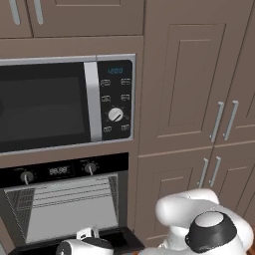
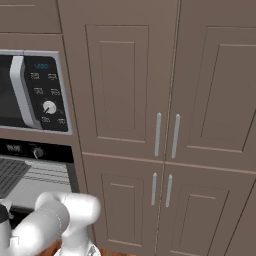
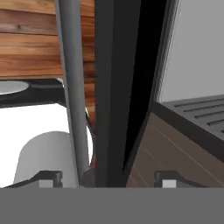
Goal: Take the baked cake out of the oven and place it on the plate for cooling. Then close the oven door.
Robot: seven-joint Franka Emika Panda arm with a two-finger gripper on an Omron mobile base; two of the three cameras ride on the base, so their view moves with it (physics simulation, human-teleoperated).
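The oven [image 1: 64, 204] stands open below its black control strip, showing a grey interior with racks. Its door [image 1: 113, 238] hangs down at the bottom edge of the left base view. In the hand view the oven door [image 3: 116, 87] appears edge-on as a dark slab, with its silver bar handle [image 3: 72, 87] running alongside. My gripper [image 3: 109, 177] is open, and its two fingertips stand wide apart on either side of the handle and the door's edge without clamping them. The cake and the plate are out of view.
A silver-trimmed microwave [image 1: 64, 102] sits right above the oven. Tall brown cabinet doors with bar handles [image 2: 165, 135] cover the wall to the right. Wooden floor [image 3: 26, 43] lies beneath the lowered door. My own arm [image 2: 55, 220] crosses low in front of the oven.
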